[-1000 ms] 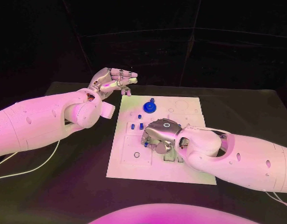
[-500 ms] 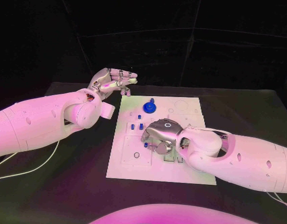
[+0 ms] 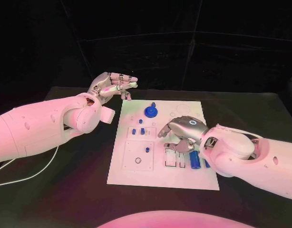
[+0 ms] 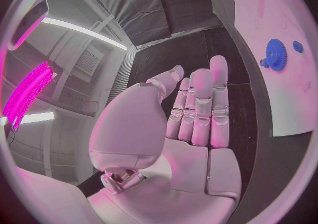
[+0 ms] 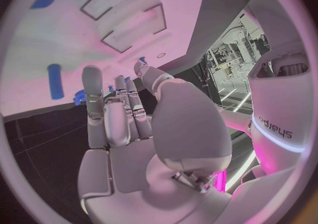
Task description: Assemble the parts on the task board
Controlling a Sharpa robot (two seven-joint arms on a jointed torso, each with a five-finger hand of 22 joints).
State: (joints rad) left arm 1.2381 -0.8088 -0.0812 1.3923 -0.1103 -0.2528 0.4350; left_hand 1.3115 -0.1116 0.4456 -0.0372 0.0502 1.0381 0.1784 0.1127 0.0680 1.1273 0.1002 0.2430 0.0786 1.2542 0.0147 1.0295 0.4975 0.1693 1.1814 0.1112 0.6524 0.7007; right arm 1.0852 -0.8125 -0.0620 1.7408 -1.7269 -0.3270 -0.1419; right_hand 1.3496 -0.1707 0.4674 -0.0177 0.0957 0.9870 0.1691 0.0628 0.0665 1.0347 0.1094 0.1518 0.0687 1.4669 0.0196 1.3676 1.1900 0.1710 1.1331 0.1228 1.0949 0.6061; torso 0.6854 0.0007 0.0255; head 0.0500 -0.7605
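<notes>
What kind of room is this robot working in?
Probably a robot test lab: a black table ringed by dark curtains, a white task board with small blue parts, and ceiling strip lights.

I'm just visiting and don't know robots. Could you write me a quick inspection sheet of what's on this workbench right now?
Surface: black table, with a white task board lying flat in its middle.
Job's things: a blue gear stands near the board's far end; small blue pegs stand mid-board; two blue cylinders lie beside the empty slots near the right hand.
Clutter: nothing seen.
Hands: left hand is raised off the board's far left corner, holding nothing; right hand hovers over the board's middle, fingers curled down, nothing seen in it.
Cables: a white cable trails on the table under the left arm.
Surroundings: dark walls behind the table.
</notes>
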